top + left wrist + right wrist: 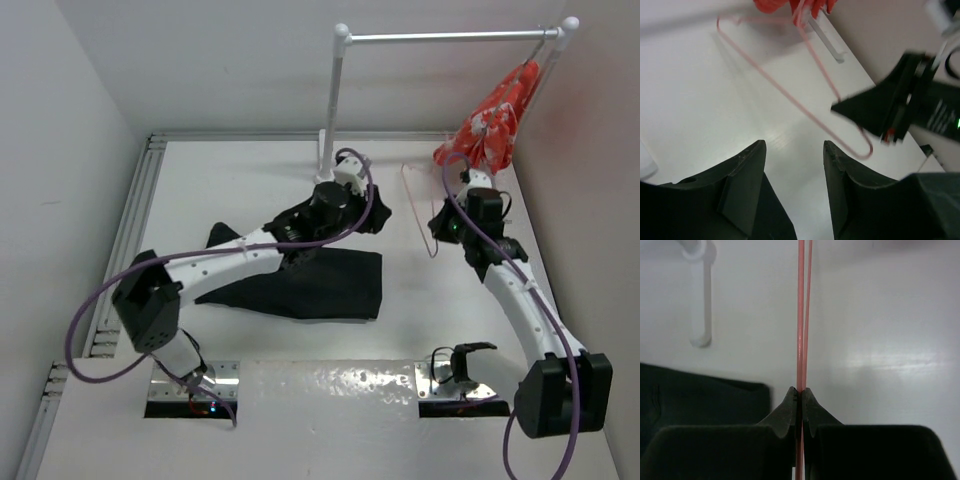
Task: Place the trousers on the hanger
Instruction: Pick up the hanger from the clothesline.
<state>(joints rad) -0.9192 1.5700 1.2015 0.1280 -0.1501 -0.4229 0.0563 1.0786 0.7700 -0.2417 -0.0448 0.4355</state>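
Note:
The black trousers (pixel 300 285) lie flat on the table under my left arm; a corner shows in the right wrist view (pixel 700 390). The thin pale-pink wire hanger (pixel 416 203) lies to their right and shows in the left wrist view (pixel 790 97). My right gripper (pixel 438 230) is shut on the hanger's wire (pixel 801 315) at its near end, jaws (pixel 801 390) pinched together. My left gripper (pixel 387 219) is open and empty (pixel 792 150), just left of the hanger and past the trousers' far right edge.
A white clothes rail (pixel 450 37) stands at the back, with its upright post (pixel 333 100) and foot (pixel 702 315). A bunched orange-red bundle (pixel 495 120) hangs from its right end, just behind my right gripper. Walls close in on both sides.

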